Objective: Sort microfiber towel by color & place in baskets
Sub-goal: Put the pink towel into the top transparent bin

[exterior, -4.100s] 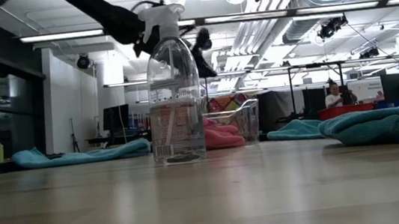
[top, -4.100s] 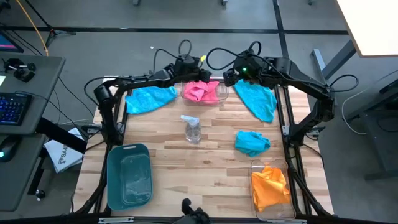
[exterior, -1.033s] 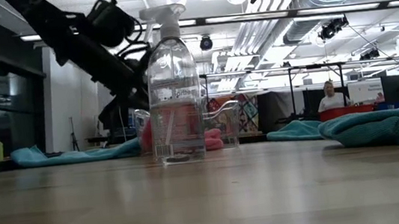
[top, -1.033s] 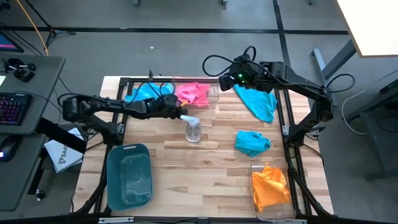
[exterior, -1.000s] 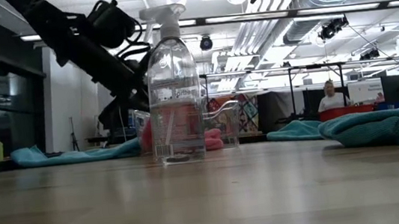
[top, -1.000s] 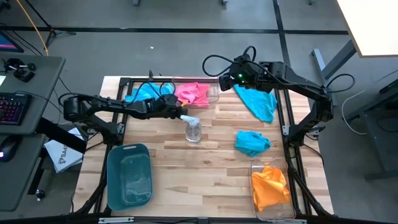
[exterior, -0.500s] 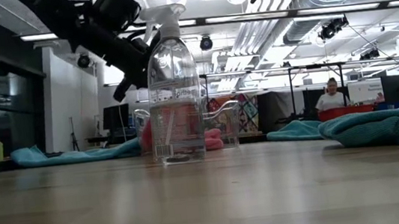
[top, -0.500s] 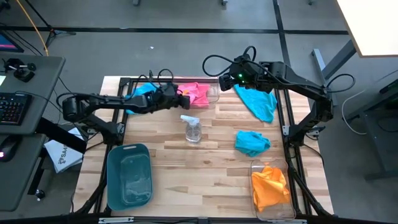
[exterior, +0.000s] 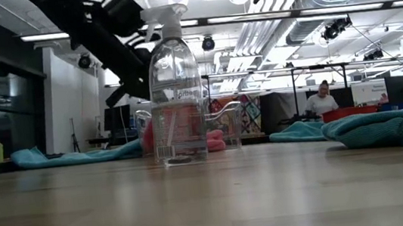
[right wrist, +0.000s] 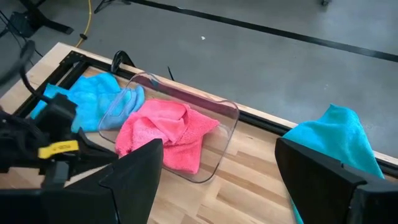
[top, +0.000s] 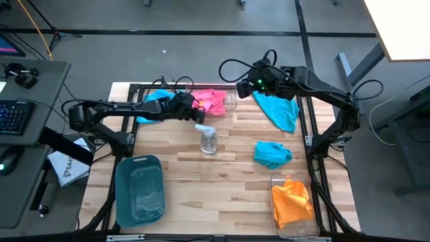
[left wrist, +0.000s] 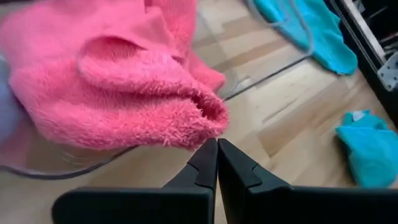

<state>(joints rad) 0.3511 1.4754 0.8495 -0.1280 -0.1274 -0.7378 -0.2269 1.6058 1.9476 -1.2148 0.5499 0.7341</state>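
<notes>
A pink towel [top: 212, 99] lies in a clear basket [top: 232, 102] at the far edge, and one fold of it [left wrist: 155, 93] hangs over the rim. My left gripper [top: 195, 107] [left wrist: 217, 144] is shut and empty, just on the near-left side of that fold. My right gripper [top: 251, 86] [right wrist: 217, 186] is open and hovers above the far edge beside a teal towel [top: 279, 109]. Two more teal towels lie far left [top: 151, 105] and right of centre [top: 272, 153]. An orange towel [top: 291, 202] fills the near-right clear basket [top: 277, 180]. The teal basket [top: 140, 189] stands near left. My left gripper's shut fingertips [left wrist: 209, 152] stand right at the edge of the pink towel's overhanging fold [left wrist: 208, 115], coming slanted down from the table's left. I cannot tell whether they touch it.
A clear spray bottle [top: 208, 138] [exterior: 174, 86] stands upright mid-table, just nearer than my left gripper. Bare wood lies between the teal basket and the right-hand baskets. A dark frame [top: 306, 128] runs along the table's sides. A person [exterior: 322, 103] sits far behind.
My left gripper has come down and moved away from the far edge, to the pink towel's overhanging fold. The pink towel and its clear basket have moved a little left; the other towels and baskets and the bottle have stayed where they were.
</notes>
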